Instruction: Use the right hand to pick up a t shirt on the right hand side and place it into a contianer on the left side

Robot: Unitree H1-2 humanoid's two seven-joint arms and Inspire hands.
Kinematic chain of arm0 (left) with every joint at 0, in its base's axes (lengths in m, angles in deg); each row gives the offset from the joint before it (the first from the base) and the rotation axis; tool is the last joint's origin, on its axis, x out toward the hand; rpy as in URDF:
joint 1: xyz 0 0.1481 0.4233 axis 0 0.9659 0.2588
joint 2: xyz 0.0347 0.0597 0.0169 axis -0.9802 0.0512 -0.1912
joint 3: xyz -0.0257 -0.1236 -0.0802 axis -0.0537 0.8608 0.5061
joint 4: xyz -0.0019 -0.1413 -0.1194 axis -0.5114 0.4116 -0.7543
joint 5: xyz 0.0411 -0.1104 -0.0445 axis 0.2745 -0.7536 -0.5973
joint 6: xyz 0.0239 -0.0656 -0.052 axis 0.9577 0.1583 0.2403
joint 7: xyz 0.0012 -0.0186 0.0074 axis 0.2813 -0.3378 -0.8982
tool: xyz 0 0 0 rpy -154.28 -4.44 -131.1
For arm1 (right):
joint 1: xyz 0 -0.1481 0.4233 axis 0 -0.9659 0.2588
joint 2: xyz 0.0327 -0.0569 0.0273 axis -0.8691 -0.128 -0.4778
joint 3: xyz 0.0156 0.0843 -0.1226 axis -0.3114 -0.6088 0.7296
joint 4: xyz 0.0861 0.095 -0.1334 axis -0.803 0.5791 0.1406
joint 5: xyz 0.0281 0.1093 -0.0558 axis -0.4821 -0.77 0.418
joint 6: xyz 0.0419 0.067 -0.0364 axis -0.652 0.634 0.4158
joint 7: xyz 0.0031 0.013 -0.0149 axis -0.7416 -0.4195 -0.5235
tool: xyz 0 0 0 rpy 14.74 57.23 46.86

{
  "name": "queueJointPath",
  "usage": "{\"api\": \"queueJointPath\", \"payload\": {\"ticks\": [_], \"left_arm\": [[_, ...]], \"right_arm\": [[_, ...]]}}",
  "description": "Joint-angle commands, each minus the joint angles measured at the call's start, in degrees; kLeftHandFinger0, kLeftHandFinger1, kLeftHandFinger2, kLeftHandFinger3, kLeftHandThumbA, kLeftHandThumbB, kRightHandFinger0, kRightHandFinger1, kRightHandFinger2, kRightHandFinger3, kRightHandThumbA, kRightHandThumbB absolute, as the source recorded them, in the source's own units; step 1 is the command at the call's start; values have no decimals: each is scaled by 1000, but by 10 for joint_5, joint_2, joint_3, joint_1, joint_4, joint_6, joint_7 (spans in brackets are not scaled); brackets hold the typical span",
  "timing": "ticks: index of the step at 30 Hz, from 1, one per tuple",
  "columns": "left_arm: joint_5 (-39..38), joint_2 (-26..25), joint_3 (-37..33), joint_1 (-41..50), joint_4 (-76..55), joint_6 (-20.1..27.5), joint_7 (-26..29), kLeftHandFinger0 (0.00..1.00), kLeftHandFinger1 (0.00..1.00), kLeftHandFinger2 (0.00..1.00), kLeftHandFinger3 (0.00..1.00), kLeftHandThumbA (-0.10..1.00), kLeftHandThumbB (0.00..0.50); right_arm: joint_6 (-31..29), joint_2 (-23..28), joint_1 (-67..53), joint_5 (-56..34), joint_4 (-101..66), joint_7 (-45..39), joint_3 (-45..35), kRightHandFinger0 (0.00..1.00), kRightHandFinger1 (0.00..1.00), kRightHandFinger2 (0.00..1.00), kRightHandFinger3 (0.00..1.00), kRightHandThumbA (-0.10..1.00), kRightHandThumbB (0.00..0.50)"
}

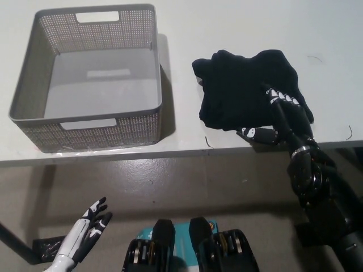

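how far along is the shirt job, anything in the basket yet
Nothing is finished: the grey basket is empty and the black t shirt lies bunched on the white table. In hand: the right hand rests on the shirt's near right edge, fingers spread, no grasp closed. Left: grip, lift, carry left, drop it in. The left hand hangs open below the table edge.

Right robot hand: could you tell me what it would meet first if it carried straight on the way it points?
The black t-shirt: the right robot hand already lies over its near right edge, fingers pointing up-left across it. Contact height is unclear.
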Motion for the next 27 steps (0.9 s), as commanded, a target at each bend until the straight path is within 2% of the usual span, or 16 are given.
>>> {"api": "queueJointPath", "payload": {"ticks": [1, 4, 8, 10, 14, 17, 18, 19, 20, 21, 22, 23, 24, 25, 26, 27], "left_arm": [[-2, -13, 2, -9, -15, -1, -6, 925, 896, 968, 1000, 1000, 409], [-2, -14, 2, -11, -12, 2, -6, 892, 876, 954, 1000, 1000, 428], [-1, -13, 4, -11, -18, -1, -5, 869, 869, 944, 1000, 1000, 419], [4, -14, 2, -10, -20, 1, -5, 871, 868, 947, 1000, 1000, 397], [3, -13, 2, -10, -23, -3, -8, 892, 887, 956, 1000, 1000, 399], [0, -12, 2, -9, -23, -1, -8, 873, 869, 947, 1000, 1000, 410], [1, -13, 2, -9, -22, -1, -9, 875, 876, 949, 1000, 1000, 417], [3, -14, 1, -8, -21, -1, -9, 881, 887, 956, 1000, 1000, 409], [3, -13, 0, -8, -21, 0, -9, 888, 895, 963, 1000, 1000, 403], [2, -13, 0, -8, -20, 1, -9, 890, 897, 966, 1000, 1000, 403], [2, -12, 0, -8, -20, 1, -9, 891, 897, 967, 1000, 1000, 403], [1, -11, 0, -8, -19, 2, -8, 878, 884, 955, 1000, 1000, 402], [1, -11, 0, -8, -20, 2, -9, 875, 880, 956, 1000, 1000, 408], [1, -11, 0, -8, -21, 0, -9, 881, 885, 961, 1000, 1000, 404], [1, -11, 0, -8, -22, -2, -10, 883, 887, 963, 1000, 1000, 403], [1, -11, 0, -9, -21, 2, -9, 881, 879, 959, 1000, 1000, 398]], "right_arm": [[-9, -4, 42, 2, 15, 33, -4, 1000, 1000, 1000, 1000, 1000, 500], [-14, -5, 43, -2, 25, 37, -4, 1000, 1000, 1000, 1000, 1000, 500], [-21, -6, 45, -4, 38, 44, -2, 1000, 1000, 1000, 1000, 1000, 500], [-19, -5, 45, -4, 38, 45, -2, 1000, 1000, 1000, 1000, 1000, 500], [-18, -4, 49, -1, 46, 51, -1, 1000, 1000, 1000, 1000, 1000, 500], [-12, -7, 58, 1, 57, 57, 0, 1000, 1000, 1000, 1000, 1000, 498], [-17, -11, 62, 1, 68, 70, -1, 1000, 1000, 1000, 1000, 961, 483], [-31, -15, 65, -6, 77, 84, -7, 1000, 1000, 1000, 1000, 845, 448], [-47, -20, 65, -17, 83, 99, -16, 1000, 1000, 1000, 1000, 650, 361], [-65, -24, 66, -29, 90, 115, -26, 1000, 1000, 1000, 1000, 551, 376], [-67, -24, 66, -29, 92, 116, -26, 1000, 1000, 1000, 1000, 549, 374], [-104, -37, 68, -40, 107, 171, -46, 1000, 1000, 1000, 1000, 91, 225], [-123, -40, 68, -43, 114, 190, -52, 1000, 1000, 1000, 1000, -80, 213], [-155, -45, 70, -50, 125, 215, -61, 871, 913, 897, 885, -99, 192], [-170, -49, 71, -57, 131, 224, -68, 777, 804, 825, 833, -100, 185], [-185, -53, 72, -66, 136, 230, -76, 621, 631, 706, 765, -100, 170]]}}
